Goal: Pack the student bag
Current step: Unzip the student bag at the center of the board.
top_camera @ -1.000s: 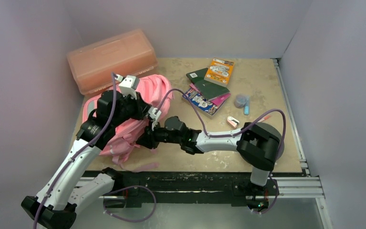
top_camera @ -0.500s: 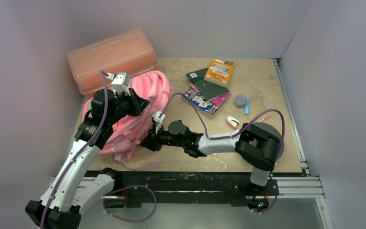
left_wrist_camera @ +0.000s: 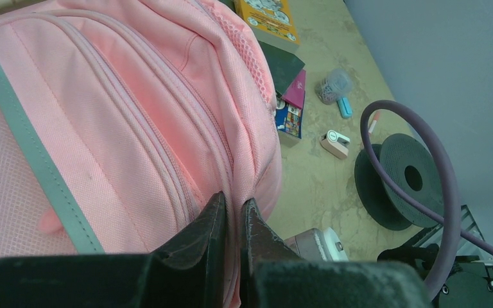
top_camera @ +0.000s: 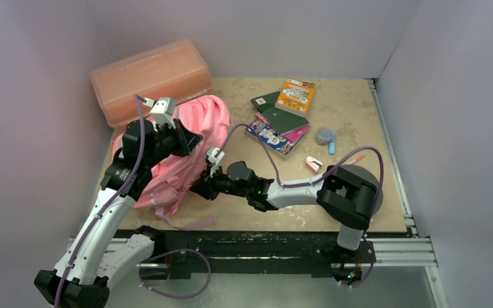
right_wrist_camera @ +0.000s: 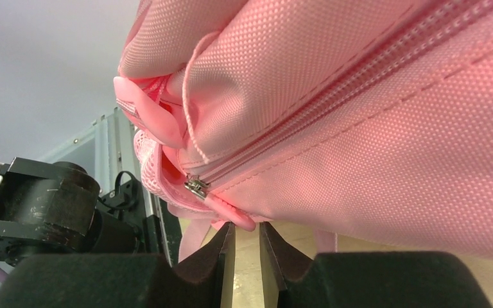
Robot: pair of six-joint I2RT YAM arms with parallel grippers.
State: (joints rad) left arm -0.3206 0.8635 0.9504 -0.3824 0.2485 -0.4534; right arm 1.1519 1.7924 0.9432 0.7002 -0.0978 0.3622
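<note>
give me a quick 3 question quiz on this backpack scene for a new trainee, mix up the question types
1. True or false: the orange box stands beyond the backpack, at the far left of the table.
2. Pick one. The left gripper is: A shut on the backpack's fabric; B wide open in the air; C resting on the box.
3. Short answer: what small pink thing sits right at the right gripper's fingertips?

Key: 1 true. 2 A. 3 the zip pull.
</note>
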